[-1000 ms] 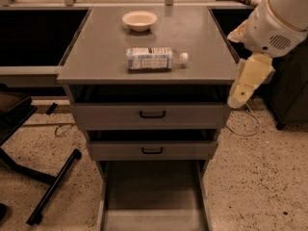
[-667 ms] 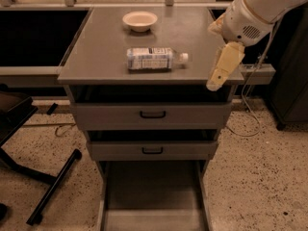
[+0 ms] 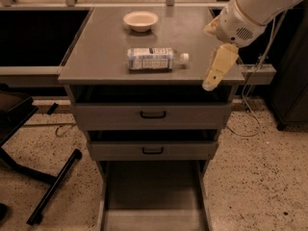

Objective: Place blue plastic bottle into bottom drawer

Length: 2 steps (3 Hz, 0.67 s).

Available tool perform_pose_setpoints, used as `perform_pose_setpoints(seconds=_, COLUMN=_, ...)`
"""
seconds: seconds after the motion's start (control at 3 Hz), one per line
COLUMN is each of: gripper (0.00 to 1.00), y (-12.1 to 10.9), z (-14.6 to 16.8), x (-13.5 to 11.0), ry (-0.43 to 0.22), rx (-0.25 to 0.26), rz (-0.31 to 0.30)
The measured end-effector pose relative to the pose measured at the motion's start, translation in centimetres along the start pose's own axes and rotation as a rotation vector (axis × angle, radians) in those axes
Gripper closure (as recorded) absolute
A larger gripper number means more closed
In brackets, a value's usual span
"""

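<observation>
Blue plastic bottle atop cabinet; bottom drawer open; fingers open, empty, right edge.

The gripper hangs at the right front corner of the cabinet top and covers part of that edge. Its arm is cut off at the upper right. The bottom drawer is cut off by the lower edge. The label print on the blue plastic bottle is too small to read.

Bulky white arm at upper right, cream pincer hanging below its wrist, tilted down-left
</observation>
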State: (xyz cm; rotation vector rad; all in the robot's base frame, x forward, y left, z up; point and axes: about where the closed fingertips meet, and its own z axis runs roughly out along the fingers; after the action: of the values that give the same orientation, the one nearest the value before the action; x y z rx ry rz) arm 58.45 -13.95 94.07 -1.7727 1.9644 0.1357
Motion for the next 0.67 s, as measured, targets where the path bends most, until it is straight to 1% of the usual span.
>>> perform_pose_setpoints(seconds=0.33, gripper=0.0, y=-3.9, z=3.3, x=-2.0, ry=0.014, rx=0.027, rz=-0.055)
perform_pose_setpoints(seconds=0.67, gripper=0.0, y=-8.6, z=5.8, x=-4.9, ry=0.033, rx=0.088, rz=-0.093)
